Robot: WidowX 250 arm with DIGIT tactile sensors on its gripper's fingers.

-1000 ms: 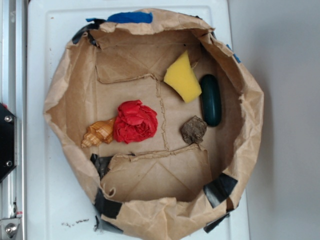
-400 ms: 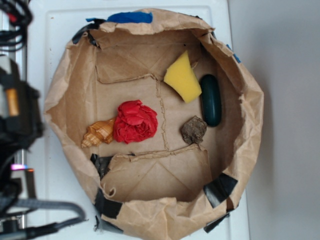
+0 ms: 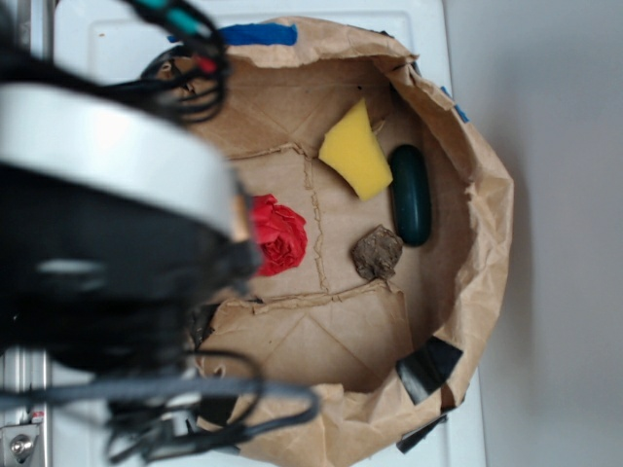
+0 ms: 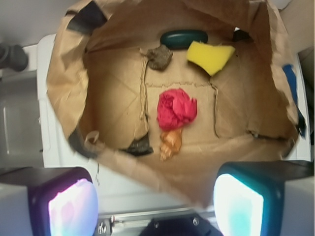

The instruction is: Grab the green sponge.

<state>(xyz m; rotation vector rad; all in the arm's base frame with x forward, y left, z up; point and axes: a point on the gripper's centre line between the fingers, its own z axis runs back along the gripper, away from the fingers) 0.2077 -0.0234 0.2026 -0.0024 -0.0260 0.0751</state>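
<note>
Green sponge (image 3: 410,194) lies flat on the floor of the brown paper bag (image 3: 487,195), w/ its long side close along the bag's wall and its other long side just beside the yellow wedge sponge (image 3: 355,151); whether they touch can't be told. Brown lumpy clump (image 3: 377,253) sits near the green sponge's lower end in the exterior view, apart from it. In the wrist view the green sponge (image 4: 184,38) is at the far side of the bag, well beyond the red crumpled piece (image 4: 176,109) and the tan shell (image 4: 170,143). Gripper (image 4: 155,196) hangs over the bag's near rim, nothing btwn its fingers (image 4: 74,204), which stand wide apart; exterior view shows only the blurred arm body (image 3: 107,233) over the bag's left half. Handling, as a guess: prob. light and soft, compressible, so it should tolerate a firm squeeze and won't break. Its surface looks smooth and a bit shiny, so maybe slicker than the yellow one. Best hold is across the narrow width at mid-length, not on the rounded ends, where it could squirt out. Tight spot: one finger must slot btwn sponge and yellow wedge, the other btwn sponge and the paper wall, which is floppy and may snag or fold in.
</note>
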